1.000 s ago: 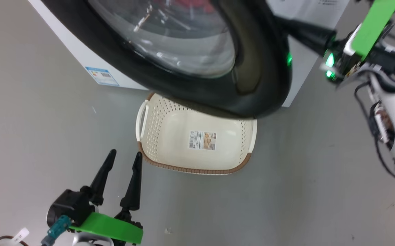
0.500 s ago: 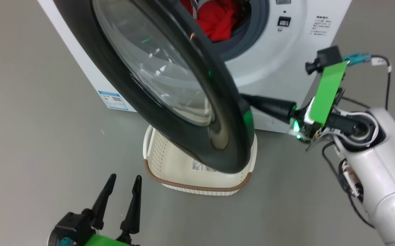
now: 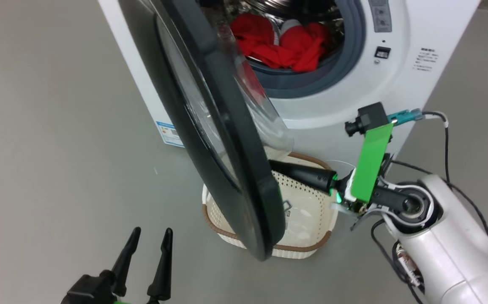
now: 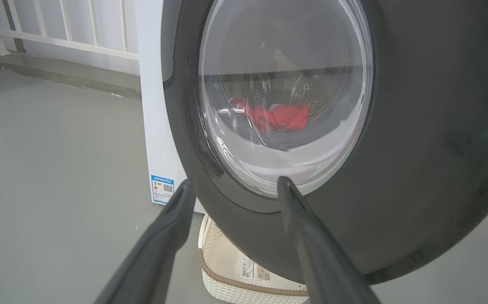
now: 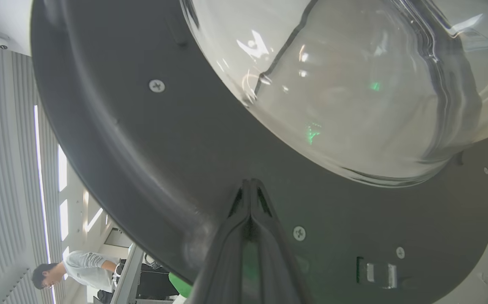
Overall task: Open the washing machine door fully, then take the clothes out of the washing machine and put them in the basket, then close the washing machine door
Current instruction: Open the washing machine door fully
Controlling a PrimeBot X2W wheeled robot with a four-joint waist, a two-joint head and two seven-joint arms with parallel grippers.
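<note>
The washing machine (image 3: 413, 80) stands with its door (image 3: 227, 169) swung partly out, seen nearly edge-on. Red clothes (image 3: 286, 42) lie in the drum, and the clothes (image 4: 282, 116) also show through the door glass (image 4: 286, 84). My right gripper (image 3: 279, 168) is shut, empty, its tips (image 5: 250, 185) pressed on the door's dark inner rim (image 5: 142, 147) below the glass bowl (image 5: 353, 84). The cream basket (image 3: 311, 219) sits on the floor under the door. My left gripper (image 3: 148, 245) is open and apart from the door's outer face (image 4: 429, 147).
Grey floor (image 3: 58, 147) spreads to the left of the machine. A blue label (image 4: 162, 189) marks the machine's lower corner. White railings (image 4: 58, 25) stand behind it. A person (image 5: 70, 270) leans over a desk in the distance.
The head camera has shifted. The door has swung further out from the machine with my shut right gripper pressing its inner side, and more of the drum and clothes shows.
</note>
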